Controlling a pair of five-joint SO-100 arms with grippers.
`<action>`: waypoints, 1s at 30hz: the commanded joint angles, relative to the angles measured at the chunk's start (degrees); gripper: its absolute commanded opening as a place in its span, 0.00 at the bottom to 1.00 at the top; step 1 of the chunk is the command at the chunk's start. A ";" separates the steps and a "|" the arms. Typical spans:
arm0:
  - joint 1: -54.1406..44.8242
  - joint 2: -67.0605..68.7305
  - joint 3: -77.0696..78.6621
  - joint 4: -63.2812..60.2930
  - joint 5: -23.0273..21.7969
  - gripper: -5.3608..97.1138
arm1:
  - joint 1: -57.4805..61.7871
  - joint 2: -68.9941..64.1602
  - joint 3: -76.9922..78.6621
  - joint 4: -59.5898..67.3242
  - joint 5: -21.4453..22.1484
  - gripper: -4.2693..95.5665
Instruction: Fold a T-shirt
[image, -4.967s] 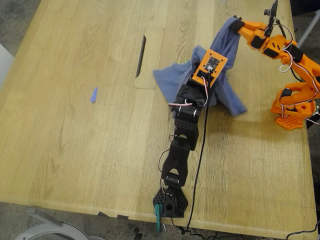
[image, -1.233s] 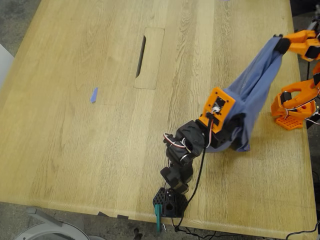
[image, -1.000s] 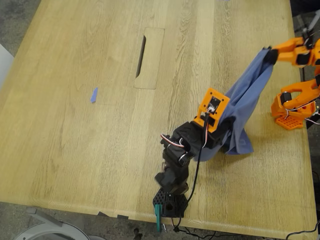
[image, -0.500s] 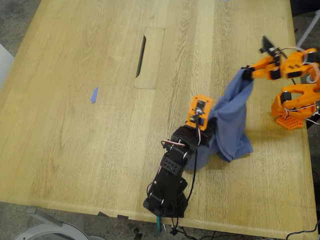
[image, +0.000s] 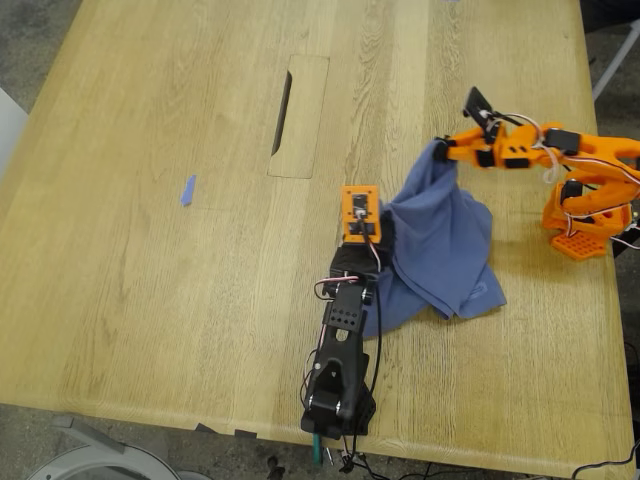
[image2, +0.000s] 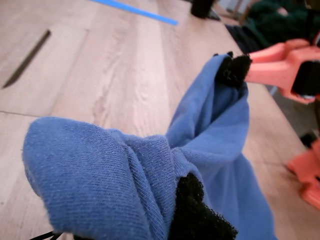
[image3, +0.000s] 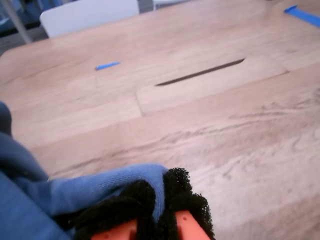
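Here the T-shirt hangs bunched between both grippers, over the table near its edge at the exterior view's right. Its long axis runs diagonally, from my second gripper down toward my first gripper and the table's near edge; the lower part lies crumpled on the wood. My first gripper is clenched on a thick fold of the T-shirt. My second gripper pinches a thin edge of cloth between its black pads. Only the second wrist view shows the slot and the tape scrap beyond the cloth; the exterior view alone shows the collar low on the heap.
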 joint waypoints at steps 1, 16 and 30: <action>-3.96 -3.78 -0.70 -10.90 0.53 0.05 | 1.85 -8.09 -4.04 -9.40 -0.53 0.04; -13.89 -34.98 -9.93 -38.23 0.53 0.05 | 6.15 -44.03 -27.07 -26.46 -1.23 0.04; -25.14 -60.91 -29.18 -43.07 0.44 0.05 | 13.10 -68.47 -53.09 -22.76 -1.05 0.04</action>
